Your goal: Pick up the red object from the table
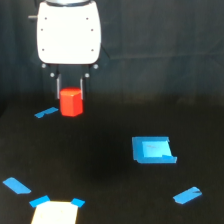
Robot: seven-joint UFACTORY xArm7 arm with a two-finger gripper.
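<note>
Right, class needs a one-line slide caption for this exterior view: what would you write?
The gripper holds the red object between its fingers over the black table dotted with blue tape pieces.

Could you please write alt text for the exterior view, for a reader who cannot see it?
A white robot arm's pincer grips a red block between its fingers, near the top of the view's left side. Below lies a black table with scattered blue tape pieces and a pale rectangle with blue corners at the bottom edge.
</note>
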